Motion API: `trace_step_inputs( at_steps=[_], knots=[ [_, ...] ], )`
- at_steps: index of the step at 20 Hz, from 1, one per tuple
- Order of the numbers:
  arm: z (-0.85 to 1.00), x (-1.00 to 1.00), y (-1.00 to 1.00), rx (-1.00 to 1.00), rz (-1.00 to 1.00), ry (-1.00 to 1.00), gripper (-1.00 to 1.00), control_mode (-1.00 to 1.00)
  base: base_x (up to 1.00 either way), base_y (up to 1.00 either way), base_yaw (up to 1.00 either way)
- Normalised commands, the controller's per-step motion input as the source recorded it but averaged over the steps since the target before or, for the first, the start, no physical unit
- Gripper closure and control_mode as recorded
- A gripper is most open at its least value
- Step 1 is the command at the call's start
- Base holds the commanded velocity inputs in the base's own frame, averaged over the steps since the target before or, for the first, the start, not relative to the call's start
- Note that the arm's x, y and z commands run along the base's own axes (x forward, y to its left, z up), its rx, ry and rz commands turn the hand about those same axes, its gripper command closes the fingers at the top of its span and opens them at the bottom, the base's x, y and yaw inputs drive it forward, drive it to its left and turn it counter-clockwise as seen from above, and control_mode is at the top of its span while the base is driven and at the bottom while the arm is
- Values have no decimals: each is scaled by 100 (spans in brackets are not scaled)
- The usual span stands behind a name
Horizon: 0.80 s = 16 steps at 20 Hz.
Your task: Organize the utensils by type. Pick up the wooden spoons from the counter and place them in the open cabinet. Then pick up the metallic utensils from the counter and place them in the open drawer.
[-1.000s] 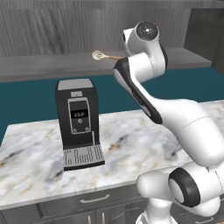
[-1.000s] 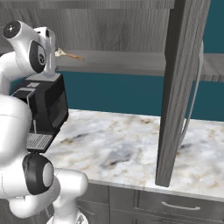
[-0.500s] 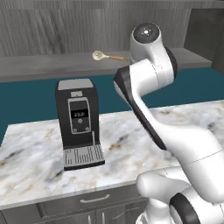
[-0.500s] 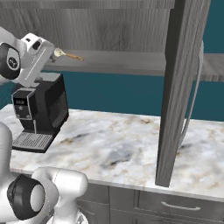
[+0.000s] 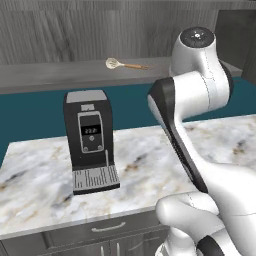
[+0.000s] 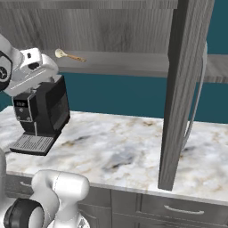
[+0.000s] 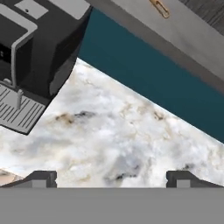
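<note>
One wooden spoon [image 5: 124, 64], with a pale cream bowl and a tan handle, lies on the grey shelf board of the open cabinet [image 5: 45, 75]. It also lies on that shelf in the right base view [image 6: 68, 55], and its handle end [image 7: 159, 8] pokes in at the top of the hand view. My gripper [image 7: 113, 179] hangs open above the marble counter [image 7: 109, 144], below the shelf and apart from the spoon, with nothing between its fingertips [image 7: 43, 177]. The metallic utensils and the drawer are out of view.
A black coffee machine [image 5: 90, 140] with a drip tray stands on the left of the counter [image 5: 140, 165], close to my hand [image 6: 33, 71]. The long cabinet door [image 6: 182, 89] hangs open over the counter's right part. Closed drawer fronts [image 6: 178, 209] run below the counter edge.
My hand has drawn back from the shelf and dropped toward the coffee machine, while the arm's elbow swung right. The wooden spoon stays on the shelf. The jaws have stayed open.
</note>
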Motion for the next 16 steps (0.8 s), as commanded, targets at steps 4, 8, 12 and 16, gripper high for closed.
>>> trace_step_inputs(
  at_steps=[4,8,12,16],
  knots=[
    [-35,-16,-27,22,-18,0,-100,-100,0,0,0],
    [-12,-6,-3,4,-8,1,-100,-100,0,0,0],
    [-3,-22,0,0,-1,1,-100,100,-44,-4,0],
    [0,0,0,0,0,0,-100,100,-91,-13,-2]
  ],
)
